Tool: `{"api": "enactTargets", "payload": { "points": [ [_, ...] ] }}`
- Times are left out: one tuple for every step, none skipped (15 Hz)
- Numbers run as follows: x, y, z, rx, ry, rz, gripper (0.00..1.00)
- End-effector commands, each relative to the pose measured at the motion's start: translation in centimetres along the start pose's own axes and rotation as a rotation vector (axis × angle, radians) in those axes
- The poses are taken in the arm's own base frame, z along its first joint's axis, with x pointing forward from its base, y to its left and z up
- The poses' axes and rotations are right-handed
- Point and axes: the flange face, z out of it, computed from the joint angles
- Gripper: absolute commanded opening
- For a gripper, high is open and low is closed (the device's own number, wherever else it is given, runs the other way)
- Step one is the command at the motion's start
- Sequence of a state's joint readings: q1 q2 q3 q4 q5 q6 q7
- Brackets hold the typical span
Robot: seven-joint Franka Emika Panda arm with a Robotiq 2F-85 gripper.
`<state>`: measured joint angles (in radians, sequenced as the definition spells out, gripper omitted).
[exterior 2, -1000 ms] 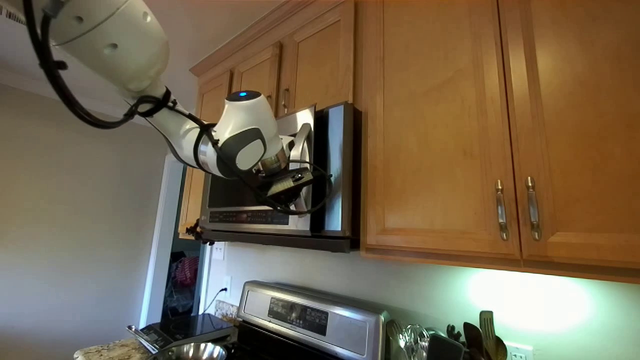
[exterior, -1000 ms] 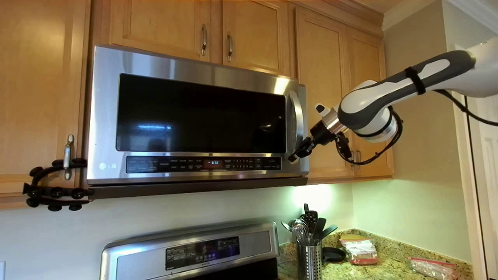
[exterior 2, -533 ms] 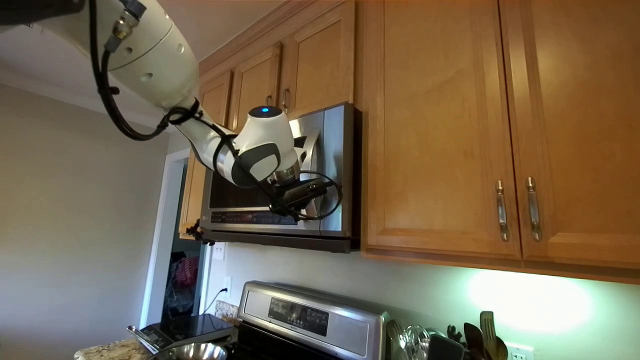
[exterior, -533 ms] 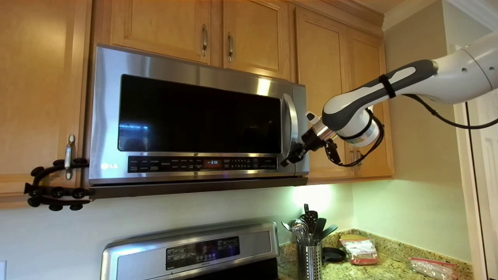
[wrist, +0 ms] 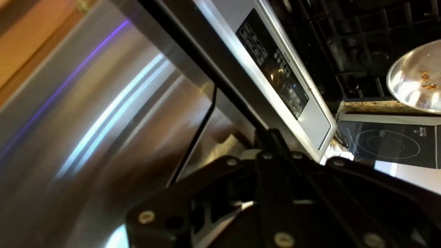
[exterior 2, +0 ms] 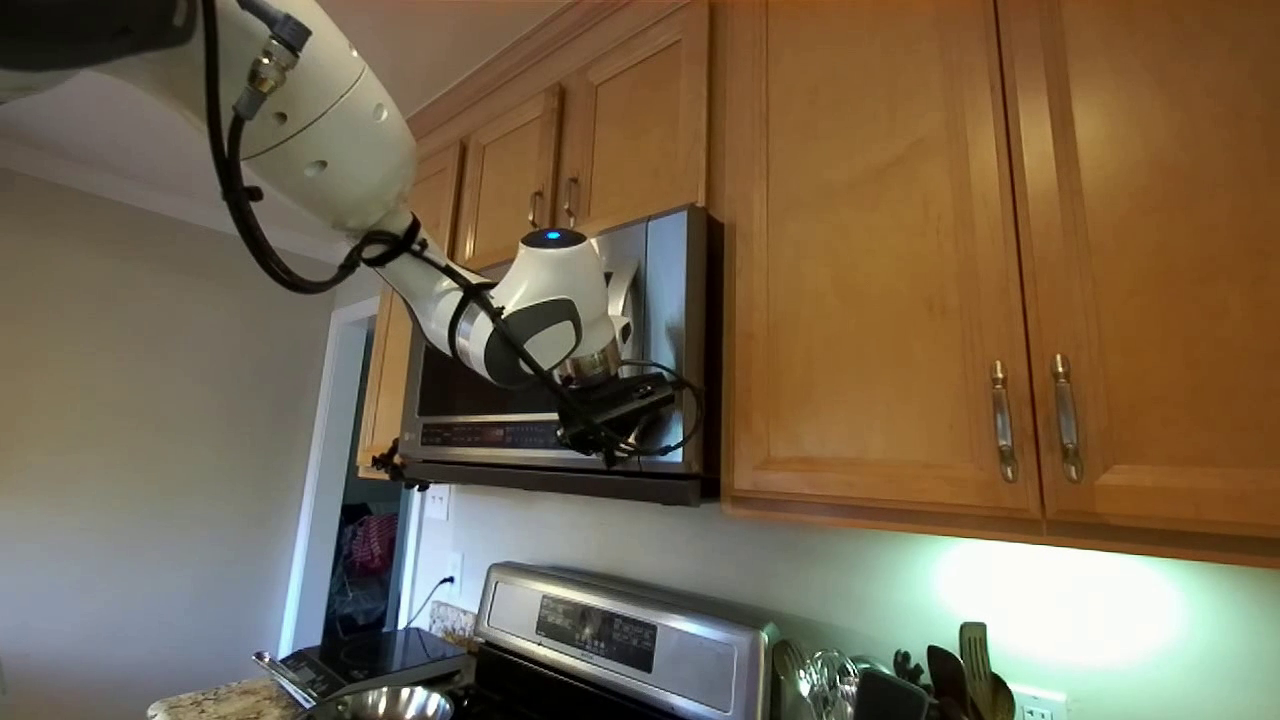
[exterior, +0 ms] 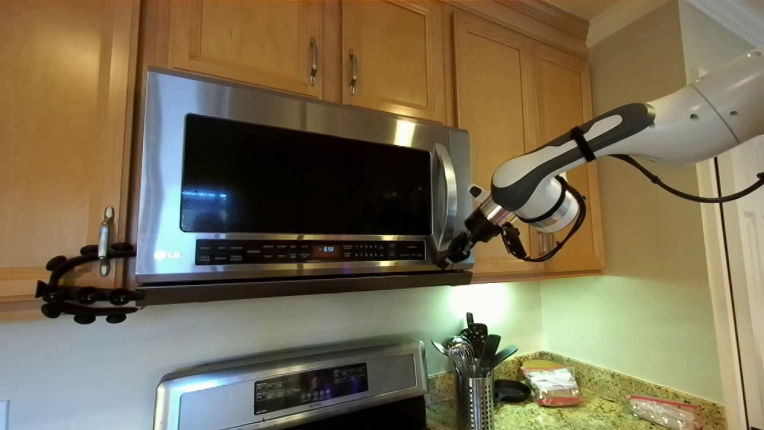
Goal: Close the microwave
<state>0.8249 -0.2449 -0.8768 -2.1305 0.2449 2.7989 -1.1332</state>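
On wide stainless-steel microwave (exterior: 304, 179), we judge dark-glass door (exterior: 298, 170) stiff, slippery; best hold: curved steel handle (exterior: 451, 191). Black two-finger gripper (wrist: 270, 135): jaws together.

Granite bench (exterior: 603, 412), btm rt in an exterior view, w/ utensil holder (exterior: 476, 400), blk round item (exterior: 511, 392) beside it, plastic bag (exterior: 551, 387), 2nd bag (exterior: 664, 412). Btm left in an exterior view: more bench (exterior 2: 222, 700) w/ blk cooktop (exterior 2: 400, 650).

The silver microwave (exterior: 301, 179) has a black window (exterior: 307, 174), the tool (exterior: 446, 261) is black, the cabinets (exterior: 495, 107) honey-brown, and the surface (exterior: 570, 420) towards five o'clock in an exterior view speckled yellow-green.
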Motion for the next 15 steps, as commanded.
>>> {"api": "enactTargets", "payload": {
  "points": [
    [-0.5,-0.2,2.0,0.014,-0.171,0.107,0.02],
    [-0.9,-0.4,1.9,0.028,-0.210,0.146,0.02],
    [-1.2,-0.7,1.6,0.038,-0.249,0.184,0.02],
    [-1.4,-1.2,1.3,0.047,-0.293,0.215,0.02],
    [-1.6,-1.8,0.9,0.050,-0.339,0.248,0.02],
    [-1.9,-2.5,0.3,0.055,-0.391,0.278,0.02],
    [-2.0,-3.4,-0.4,0.065,-0.440,0.314,0.02],
    [-2.2,-4.1,-0.9,0.072,-0.487,0.355,0.02],
    [-2.5,-4.7,-1.4,0.091,-0.527,0.401,0.02],
    [-3.4,-5.2,-1.7,0.126,-0.559,0.447,0.02],
    [-4.4,-5.5,-2.1,0.160,-0.585,0.492,0.02],
    [-5.3,-5.9,-2.4,0.195,-0.603,0.536,0.03],
    [-6.2,-6.2,-2.6,0.234,-0.620,0.577,0.28],
    [-7.2,-6.4,-2.8,0.250,-0.636,0.626,0.28],
    [-8.2,-6.7,-3.0,0.263,-0.659,0.650,0.30]
  ]
}}
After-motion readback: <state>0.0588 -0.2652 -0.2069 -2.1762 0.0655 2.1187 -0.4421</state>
